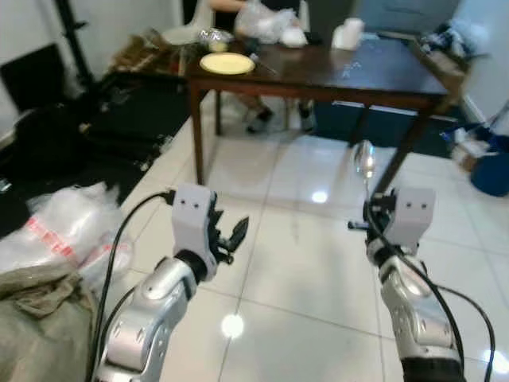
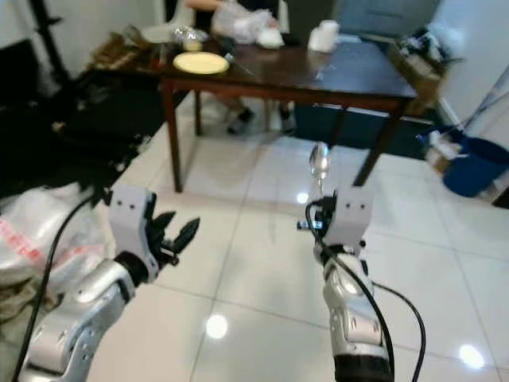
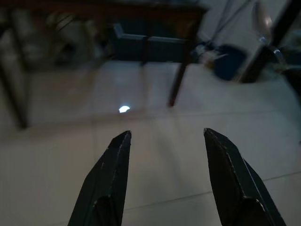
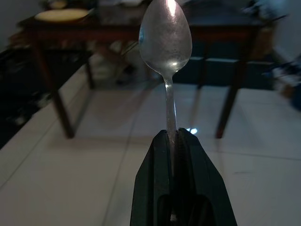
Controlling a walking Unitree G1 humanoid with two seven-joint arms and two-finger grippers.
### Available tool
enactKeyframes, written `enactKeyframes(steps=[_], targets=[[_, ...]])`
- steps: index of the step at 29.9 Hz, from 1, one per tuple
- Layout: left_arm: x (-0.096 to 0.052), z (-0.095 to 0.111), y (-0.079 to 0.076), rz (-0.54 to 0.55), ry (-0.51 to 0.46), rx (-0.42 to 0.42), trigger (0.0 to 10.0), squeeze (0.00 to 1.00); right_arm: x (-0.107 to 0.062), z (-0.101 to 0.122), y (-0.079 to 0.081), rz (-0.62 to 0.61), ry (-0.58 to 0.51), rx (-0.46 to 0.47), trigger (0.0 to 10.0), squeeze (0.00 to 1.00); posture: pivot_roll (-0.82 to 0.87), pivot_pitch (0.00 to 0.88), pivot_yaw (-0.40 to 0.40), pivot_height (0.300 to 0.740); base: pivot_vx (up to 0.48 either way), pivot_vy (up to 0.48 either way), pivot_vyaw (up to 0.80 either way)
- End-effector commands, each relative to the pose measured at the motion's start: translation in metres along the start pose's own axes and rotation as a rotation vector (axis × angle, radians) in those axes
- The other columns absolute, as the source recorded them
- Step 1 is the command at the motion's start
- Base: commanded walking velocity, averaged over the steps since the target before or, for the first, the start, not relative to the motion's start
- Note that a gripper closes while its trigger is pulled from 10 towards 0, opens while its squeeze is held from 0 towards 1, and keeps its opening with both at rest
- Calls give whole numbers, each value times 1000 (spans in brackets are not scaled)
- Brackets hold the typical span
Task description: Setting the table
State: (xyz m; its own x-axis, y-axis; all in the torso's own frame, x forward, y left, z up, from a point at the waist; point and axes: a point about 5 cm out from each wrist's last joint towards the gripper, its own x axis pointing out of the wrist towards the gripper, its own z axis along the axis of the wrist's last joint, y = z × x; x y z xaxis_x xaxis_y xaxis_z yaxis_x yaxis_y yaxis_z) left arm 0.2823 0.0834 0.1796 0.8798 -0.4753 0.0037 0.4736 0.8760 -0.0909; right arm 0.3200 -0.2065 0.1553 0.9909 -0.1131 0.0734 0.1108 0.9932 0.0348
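Note:
A silver spoon (image 1: 364, 161) stands upright, bowl up, with my right gripper (image 1: 369, 208) shut on its handle. In the right wrist view the spoon (image 4: 165, 37) rises from between the closed black fingers (image 4: 155, 160). My left gripper (image 1: 232, 236) is held out over the tiled floor, open and holding nothing; its two fingers (image 3: 110, 174) stand well apart. Ahead stands a dark wooden table (image 1: 374, 76) with a yellow plate (image 1: 227, 63) near its left end.
White and clear bags (image 1: 266, 20) and a white roll (image 1: 347, 33) lie on the table's far side. A person's feet (image 1: 260, 119) show under it. Plastic bags and cloth (image 1: 56, 239) lie on my left, a blue bin (image 2: 469, 167) on the right.

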Motion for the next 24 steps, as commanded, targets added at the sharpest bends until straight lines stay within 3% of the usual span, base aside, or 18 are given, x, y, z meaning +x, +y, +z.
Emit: enactKeyframes(steps=[1, 21, 24], targets=[[-1, -2, 3, 15, 4, 27, 10000, 0, -1, -2, 1, 2, 5, 16, 10000, 0, -45, 0, 24, 740, 0, 0, -800], [10, 5, 0, -9, -69, 116, 10000, 0, -2, -1, 1, -2, 4, 18, 10000, 0, -55, 0, 26, 740, 0, 0, -800], [15, 8, 0, 25, -111, 136, 10000, 0, -1, 0, 4, 8, -5, 20, 10000, 0, -56, 0, 27, 740, 325, 0, -288]])
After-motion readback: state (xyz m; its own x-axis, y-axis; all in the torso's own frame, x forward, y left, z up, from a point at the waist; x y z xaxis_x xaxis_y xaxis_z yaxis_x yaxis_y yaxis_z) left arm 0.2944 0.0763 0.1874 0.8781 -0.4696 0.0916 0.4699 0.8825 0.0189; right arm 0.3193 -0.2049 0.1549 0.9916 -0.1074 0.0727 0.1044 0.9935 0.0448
